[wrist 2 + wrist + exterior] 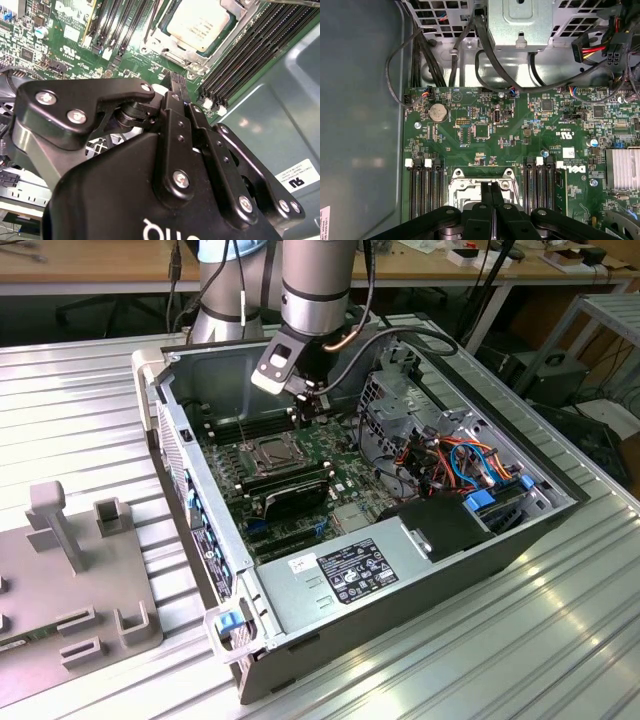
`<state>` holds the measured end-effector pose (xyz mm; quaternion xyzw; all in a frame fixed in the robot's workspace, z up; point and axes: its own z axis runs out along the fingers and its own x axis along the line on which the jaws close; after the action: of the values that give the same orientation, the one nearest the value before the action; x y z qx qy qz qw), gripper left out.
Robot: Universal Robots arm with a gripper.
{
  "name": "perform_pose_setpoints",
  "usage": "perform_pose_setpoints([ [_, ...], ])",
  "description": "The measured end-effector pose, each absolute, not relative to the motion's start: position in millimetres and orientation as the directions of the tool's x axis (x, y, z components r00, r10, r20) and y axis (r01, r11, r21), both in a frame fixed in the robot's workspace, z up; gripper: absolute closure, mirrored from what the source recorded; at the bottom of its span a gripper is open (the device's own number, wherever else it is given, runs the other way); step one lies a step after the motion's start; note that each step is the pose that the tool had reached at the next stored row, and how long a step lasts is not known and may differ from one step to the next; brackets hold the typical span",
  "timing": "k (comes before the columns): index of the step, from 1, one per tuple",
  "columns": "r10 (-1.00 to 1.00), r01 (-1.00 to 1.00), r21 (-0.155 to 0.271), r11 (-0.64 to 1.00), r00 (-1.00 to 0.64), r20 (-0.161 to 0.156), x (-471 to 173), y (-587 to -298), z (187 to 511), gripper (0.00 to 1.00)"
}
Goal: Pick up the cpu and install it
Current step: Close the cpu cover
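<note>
The fixture (70, 590) at eight o'clock in the exterior view runs off the edge. In the first wrist view the gripper (490, 186) hides part of the socket (461, 192).

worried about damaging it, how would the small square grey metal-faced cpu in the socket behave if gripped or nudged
The small square grey metal-faced cpu looks thin and flat, so probably stiff and light. Its smooth face may be slippery. Lying flat inside the square metal-framed socket, it likely won't roll or tip.
</note>
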<state>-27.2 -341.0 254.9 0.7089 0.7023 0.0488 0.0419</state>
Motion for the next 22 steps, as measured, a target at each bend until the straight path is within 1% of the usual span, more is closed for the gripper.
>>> perform_pose_setpoints([
  [19, 1.000, 0.992, 0.128, -0.010, 0.009, 0.010, -48, -341, 250, 0.89],
  [20, 1.000, 0.993, 0.120, -0.010, 0.009, 0.010, -48, -341, 250, 0.89],
  [21, 1.000, 0.995, 0.102, -0.010, 0.009, 0.010, -48, -341, 250, 0.89],
  [22, 1.000, 0.997, 0.072, -0.010, 0.009, 0.010, -48, -341, 249, 0.89],
])
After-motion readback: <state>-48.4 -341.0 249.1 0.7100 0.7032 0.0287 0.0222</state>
